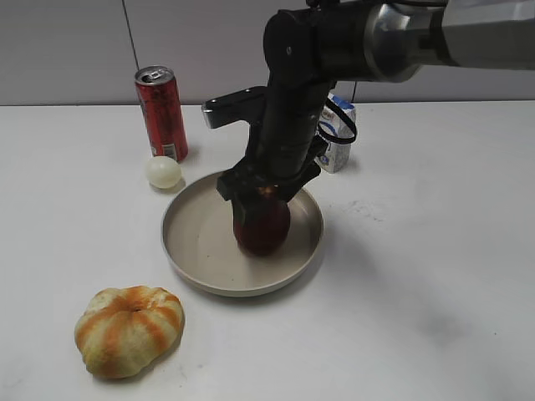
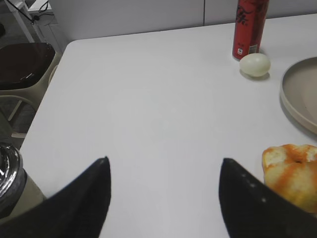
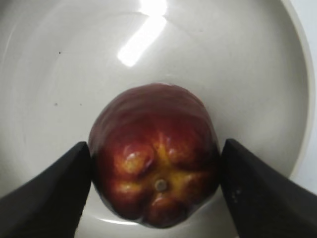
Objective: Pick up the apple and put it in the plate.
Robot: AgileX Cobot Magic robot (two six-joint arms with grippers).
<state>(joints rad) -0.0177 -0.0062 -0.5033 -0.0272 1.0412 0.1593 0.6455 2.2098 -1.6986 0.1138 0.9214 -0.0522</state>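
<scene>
Left gripper [image 2: 166, 198] idle, jaws spread over bare counter [image 2: 148, 99], clear of the work. Centre: plate [image 1: 188, 251] holds the apple [image 1: 262, 225], crown up, resting on its floor. Right gripper [image 3: 156, 191] clamps apple's sides from above; placement looks done bar release.

White table [image 1: 435, 276]: plate [image 1: 188, 251], can [image 1: 162, 113], bun [image 1: 128, 330].

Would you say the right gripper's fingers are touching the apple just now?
Touching: in the right wrist view both fingers press flush against the apple's sides, no gap visible, over the plate.
</scene>
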